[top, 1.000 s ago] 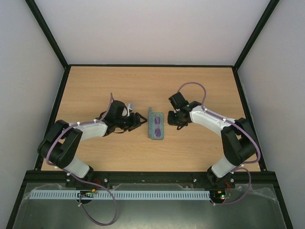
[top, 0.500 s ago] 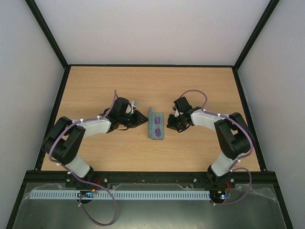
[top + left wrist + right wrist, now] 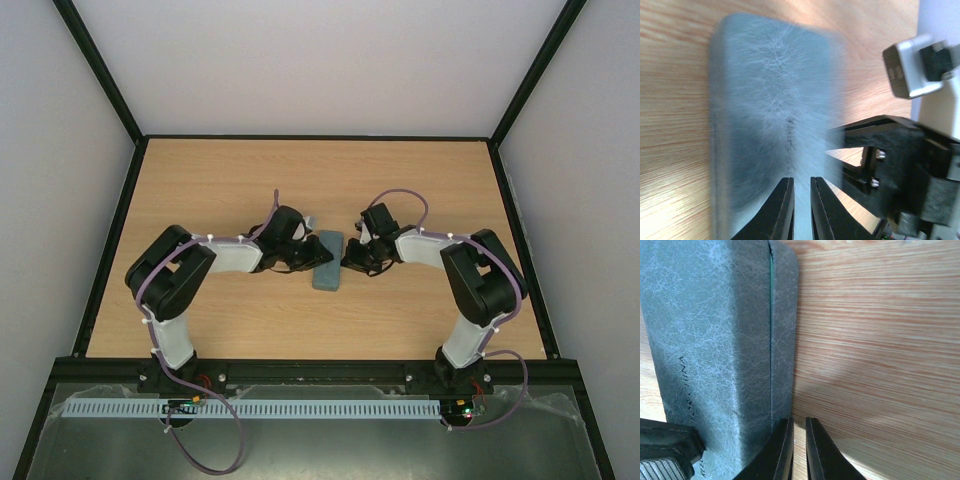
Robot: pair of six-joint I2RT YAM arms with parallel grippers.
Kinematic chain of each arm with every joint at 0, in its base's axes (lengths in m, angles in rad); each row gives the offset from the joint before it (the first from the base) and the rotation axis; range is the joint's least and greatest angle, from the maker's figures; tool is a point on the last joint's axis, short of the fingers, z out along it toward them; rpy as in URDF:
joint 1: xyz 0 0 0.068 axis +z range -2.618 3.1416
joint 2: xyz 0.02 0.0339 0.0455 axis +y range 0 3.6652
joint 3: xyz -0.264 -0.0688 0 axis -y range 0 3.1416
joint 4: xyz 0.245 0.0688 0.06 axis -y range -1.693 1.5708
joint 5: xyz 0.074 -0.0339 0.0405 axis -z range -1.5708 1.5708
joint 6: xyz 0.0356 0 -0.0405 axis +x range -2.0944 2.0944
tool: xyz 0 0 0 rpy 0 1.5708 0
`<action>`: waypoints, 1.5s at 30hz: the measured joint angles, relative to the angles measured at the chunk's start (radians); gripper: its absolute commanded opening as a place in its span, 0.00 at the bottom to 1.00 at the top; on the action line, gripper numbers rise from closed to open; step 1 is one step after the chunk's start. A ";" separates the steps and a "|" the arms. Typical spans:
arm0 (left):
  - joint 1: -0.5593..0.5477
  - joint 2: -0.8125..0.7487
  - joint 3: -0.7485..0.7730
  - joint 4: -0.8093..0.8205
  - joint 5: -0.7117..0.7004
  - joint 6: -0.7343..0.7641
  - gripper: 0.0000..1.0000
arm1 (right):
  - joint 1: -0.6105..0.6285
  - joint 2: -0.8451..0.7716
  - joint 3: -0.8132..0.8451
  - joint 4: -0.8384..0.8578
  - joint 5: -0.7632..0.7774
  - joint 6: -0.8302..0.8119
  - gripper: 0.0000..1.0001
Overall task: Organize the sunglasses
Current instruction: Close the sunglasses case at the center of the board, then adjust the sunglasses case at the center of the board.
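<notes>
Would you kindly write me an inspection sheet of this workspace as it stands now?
Surface: wooden table, no marks seen.
Job's things: sunglasses not visible; grey-blue case closed, lying flat mid-table.
Clutter: nothing seen.
Grippers: left pincer over the case lid, right pincer at the case's edge; both closed to a slit, holding nothing.
Cables: purple cables run along both arms, off the case.
Surroundings: white walls, black frame.
</notes>
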 measured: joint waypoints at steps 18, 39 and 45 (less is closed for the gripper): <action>0.042 -0.388 -0.110 -0.177 -0.078 0.042 0.99 | 0.005 -0.276 -0.125 -0.123 0.118 -0.040 0.27; 0.176 -1.101 -0.435 -0.448 -0.156 -0.002 0.99 | 0.335 -0.023 0.085 -0.204 0.378 0.038 0.27; 0.212 -1.146 -0.451 -0.477 -0.147 0.001 0.99 | 0.401 0.108 0.256 -0.261 0.430 0.055 0.29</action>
